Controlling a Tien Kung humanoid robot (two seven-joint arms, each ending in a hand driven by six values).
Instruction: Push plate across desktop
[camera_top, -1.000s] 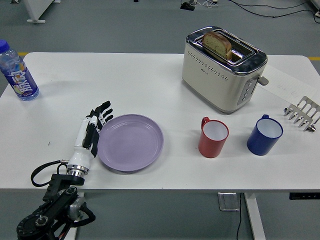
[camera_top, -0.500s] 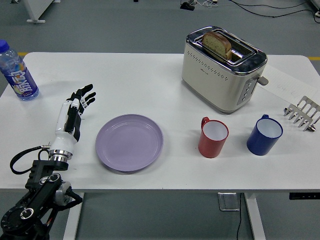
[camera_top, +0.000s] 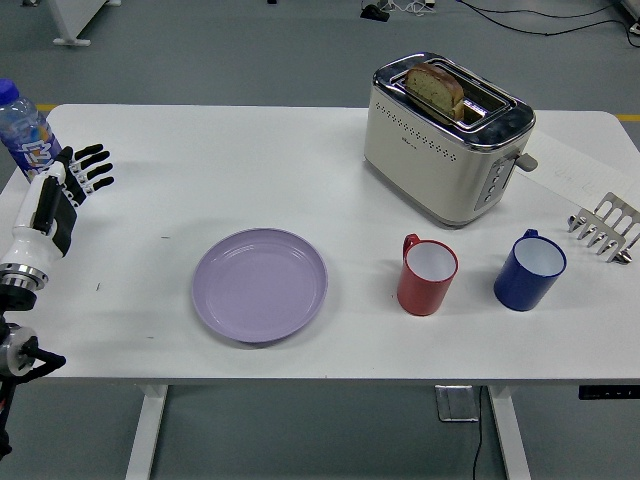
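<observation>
From your head view, the purple plate (camera_top: 260, 285) lies flat on the white table (camera_top: 300, 170), left of centre near the front edge. It is round, so it shows no long axis and points no particular way. Your left hand (camera_top: 60, 195) is at the table's left edge, well apart from the plate, fingers spread and holding nothing; it seems to overlap the water bottle (camera_top: 22, 130), though contact is unclear. A red mug (camera_top: 427, 274) stands to the plate's right.
</observation>
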